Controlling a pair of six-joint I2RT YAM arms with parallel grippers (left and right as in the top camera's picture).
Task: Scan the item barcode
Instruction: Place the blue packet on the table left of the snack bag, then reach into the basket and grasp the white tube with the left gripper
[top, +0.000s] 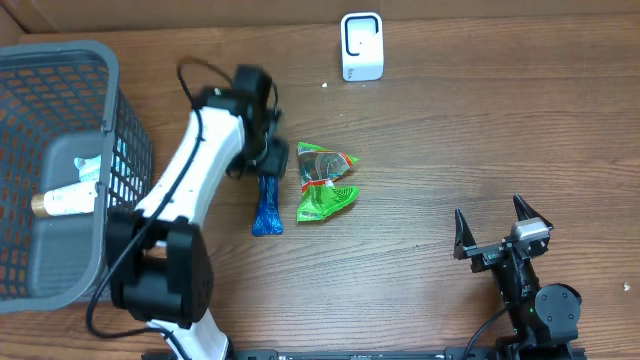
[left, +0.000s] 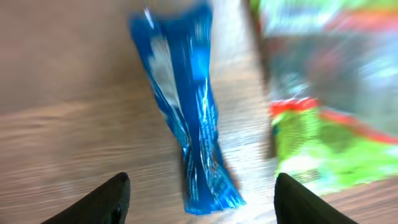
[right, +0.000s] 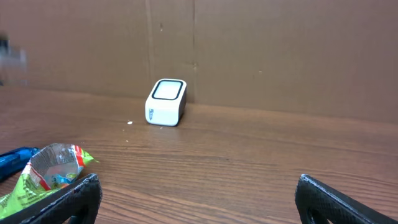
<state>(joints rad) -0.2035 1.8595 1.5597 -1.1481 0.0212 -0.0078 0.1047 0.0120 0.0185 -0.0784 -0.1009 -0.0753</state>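
Brown wood-grain tabletop (top: 450, 130), cardboard wall behind. A white scanner (top: 361, 46) stands upright at the far edge, window facing up. The blue packet (top: 268, 205) lies flat on the tabletop, well apart from the scanner, nearer the robot and toward the basket side. A green packet (top: 324, 182) lies just beside it, also nearer the robot than the scanner. The left gripper (left: 203, 186) hangs over the blue packet's end, fingers spread wider than the packet, gripping nothing. The right gripper (top: 490, 215) sits far from the scanner, near the robot's edge, fully spread and empty. A grey mesh basket (top: 100, 48) holds a tube (top: 65, 200).
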